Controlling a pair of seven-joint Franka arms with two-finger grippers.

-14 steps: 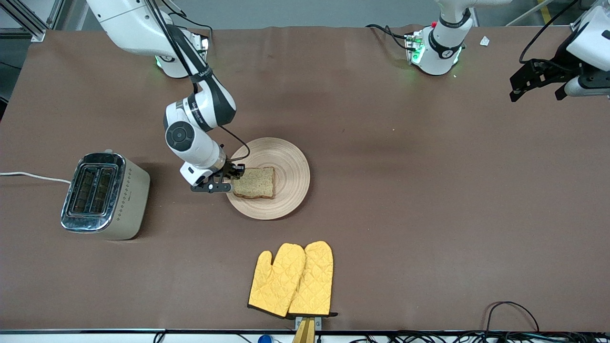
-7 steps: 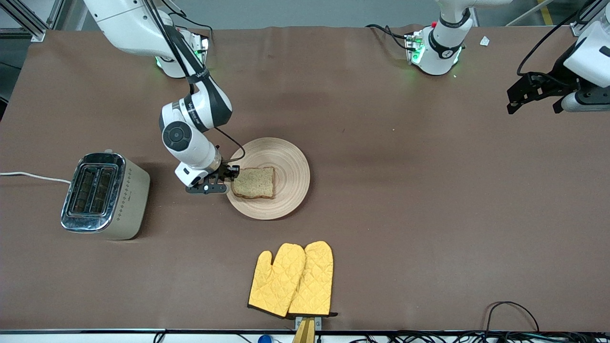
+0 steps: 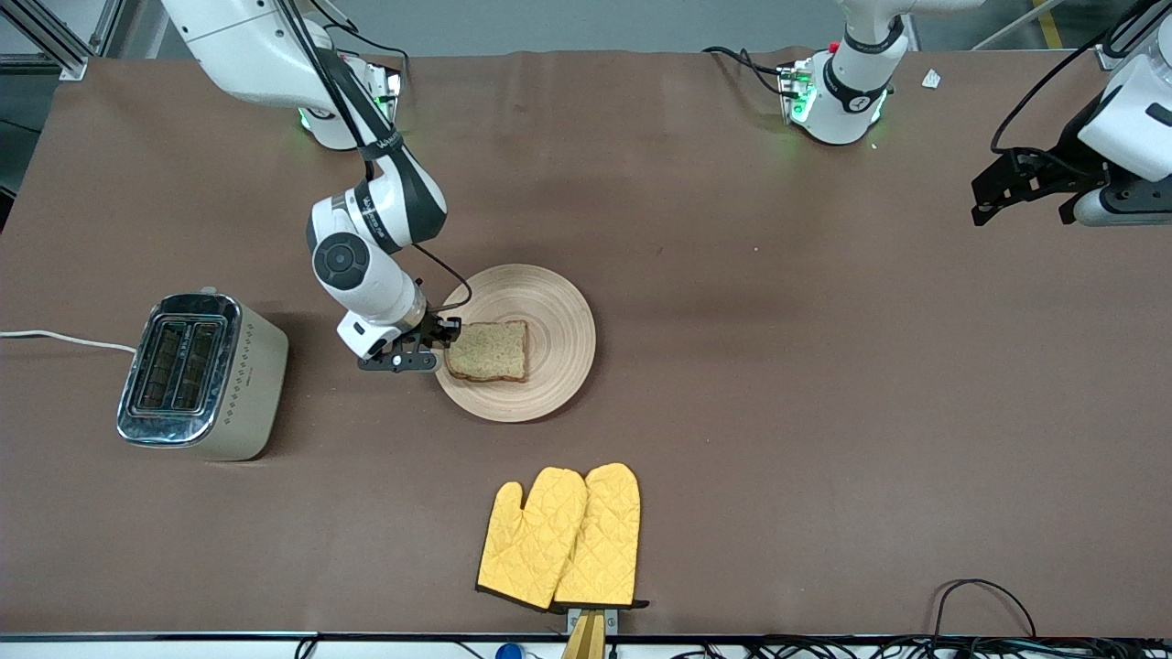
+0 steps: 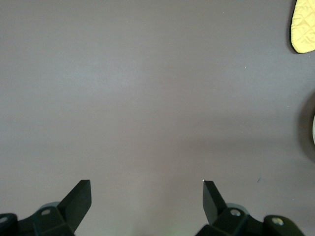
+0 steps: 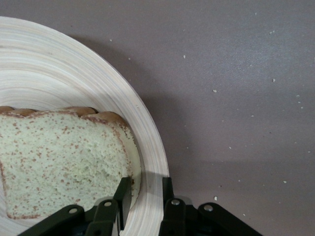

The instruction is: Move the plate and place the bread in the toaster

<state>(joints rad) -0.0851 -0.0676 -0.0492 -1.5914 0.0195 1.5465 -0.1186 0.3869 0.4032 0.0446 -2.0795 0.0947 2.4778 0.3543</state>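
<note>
Two grippers share this table, and only one is at work. The right gripper (image 3: 438, 346) sits low at the edge of the wooden plate (image 3: 558, 311) that faces the toaster (image 3: 197, 375). In the right wrist view its fingers (image 5: 124, 192) are drawn close together, one above the slice of bread (image 5: 59, 157) at the crust edge and one just outside it over the plate rim (image 5: 152, 147). They do not pinch the crust yet; judge it as a narrow, part-open grip hovering above the bread's edge.

The bread lies flat on the plate, on the half nearer the toaster. The toaster stands well apart from the plate toward the right arm's end of the table, slots up, its white cord (image 3: 55, 339) trailing off the table edge. A pair of yellow oven mitts (image 3: 560, 538) lies nearer the front camera than the plate.

The left gripper (image 4: 145, 196) waits over bare tablecloth at the left arm's end, fingers spread wide and holding nothing.

For this step, take more than the thin crust edge: a shallow pinch on soft bread is likely to tear or slip. Squeeze lightly, lift straight up so the plate does not drag, then turn the slice on edge before you line it up with a slot.
</note>
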